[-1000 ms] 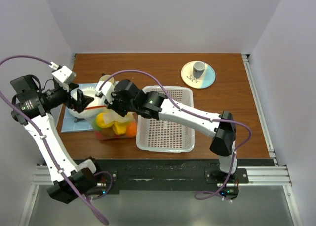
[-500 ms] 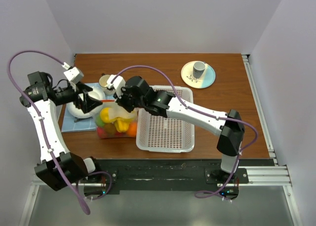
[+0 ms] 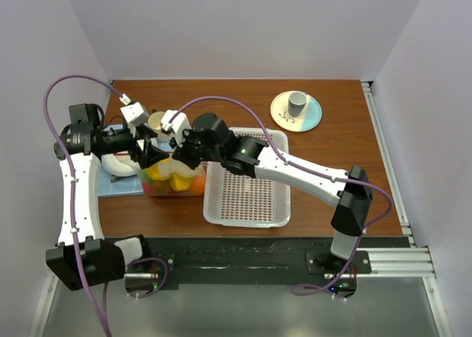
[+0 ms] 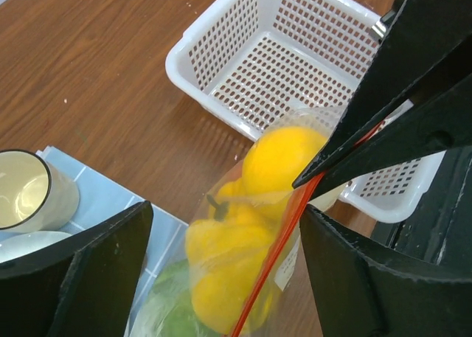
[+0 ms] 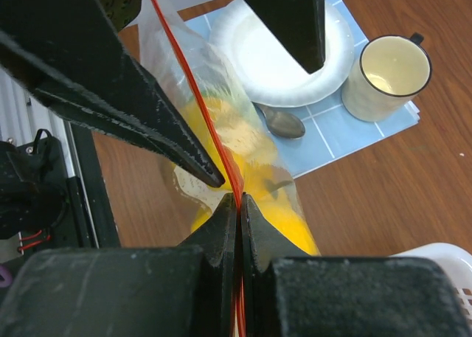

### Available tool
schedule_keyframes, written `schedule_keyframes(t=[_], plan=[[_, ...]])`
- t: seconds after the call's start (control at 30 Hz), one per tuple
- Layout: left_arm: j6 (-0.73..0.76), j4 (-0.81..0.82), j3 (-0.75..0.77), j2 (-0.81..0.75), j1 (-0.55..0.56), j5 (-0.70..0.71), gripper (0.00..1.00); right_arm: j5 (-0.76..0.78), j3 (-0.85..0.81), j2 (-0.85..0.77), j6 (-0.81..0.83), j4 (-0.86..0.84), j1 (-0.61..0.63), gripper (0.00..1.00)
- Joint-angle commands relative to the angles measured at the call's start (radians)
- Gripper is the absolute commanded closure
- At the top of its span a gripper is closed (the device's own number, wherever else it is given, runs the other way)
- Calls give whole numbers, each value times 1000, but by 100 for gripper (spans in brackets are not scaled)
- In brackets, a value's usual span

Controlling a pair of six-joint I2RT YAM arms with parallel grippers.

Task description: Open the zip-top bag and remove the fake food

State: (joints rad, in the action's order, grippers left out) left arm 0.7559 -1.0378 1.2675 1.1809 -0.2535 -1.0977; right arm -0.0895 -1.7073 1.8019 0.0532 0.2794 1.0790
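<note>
- At the table's [image 3: 346, 167] middle, the white basket [image 3: 247, 219] is sitting just beside the zip-top bag [image 3: 174, 183]
- Clear and crinkly, the bag is standing upright, holding the fake food [image 3: 177, 173]: glossy yellow, orange and green pieces
- The right gripper [image 5: 238, 198] is pinching the orange-red zip strip [image 5: 198, 108]
- The left gripper [image 4: 227, 208] is hovering spread wide astride the bag's top
- The grey cup [image 3: 297, 100] is sitting on a far plate [image 3: 311, 116]

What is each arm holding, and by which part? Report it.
Right gripper: jaws shut on the zip-top bag at its orange-red zip strip. Left gripper: jaws open either side of the bag, holding nothing.
</note>
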Motion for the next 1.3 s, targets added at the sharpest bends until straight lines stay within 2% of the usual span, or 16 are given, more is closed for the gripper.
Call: schedule_keyframes(t=[0.0, 0.07, 0.23, 0.33, 0.37, 0.43, 0.47, 0.5, 0.53, 0.6, 0.73, 0.9, 1.0, 1.03, 1.13, 1.27], plan=[[80, -72, -2, 25, 7, 32, 18, -4, -43, -41, 8, -59, 1, 100], [117, -97, -2, 36, 8, 47, 25, 2, -46, -38, 14, -59, -1, 100], [132, -113, -14, 34, 7, 78, 34, -1, -71, -19, 17, -52, -2, 100], [134, -117, -17, 39, 7, 79, 52, 2, -89, -4, 19, -48, -4, 100], [134, -117, -16, 40, 7, 79, 69, 5, -92, -1, 19, -48, -4, 100], [134, -122, -13, 42, 8, 88, 83, 17, -92, 7, 16, -51, -7, 98], [134, -122, -13, 45, 7, 91, 93, 22, -91, 7, 10, -52, -10, 87], [135, -126, -11, 46, 7, 94, 99, 25, -78, 5, 7, -57, -13, 58], [137, -131, -11, 45, 7, 105, 100, 33, -71, -6, 2, -71, -17, 48], [141, -136, -13, 46, 7, 117, 100, 60, -33, -27, -12, -86, -30, 21], [145, -136, -26, 46, 7, 143, 100, 19, 102, -137, -46, -172, -94, 14], [140, -136, -26, 49, 7, 147, 100, -64, 346, -297, -108, -253, -194, 12], [140, -142, -13, 52, 7, 147, 100, -151, 490, -351, -136, -336, -249, 16], [138, -143, -10, 52, 7, 147, 100, -229, 520, -361, -147, -397, -260, 16], [134, -160, 15, 63, 8, 137, 100, -373, 568, -346, -187, -462, -289, 20], [134, -200, 82, 82, 7, 121, 100, -490, 568, -300, -237, -500, -320, 23]])
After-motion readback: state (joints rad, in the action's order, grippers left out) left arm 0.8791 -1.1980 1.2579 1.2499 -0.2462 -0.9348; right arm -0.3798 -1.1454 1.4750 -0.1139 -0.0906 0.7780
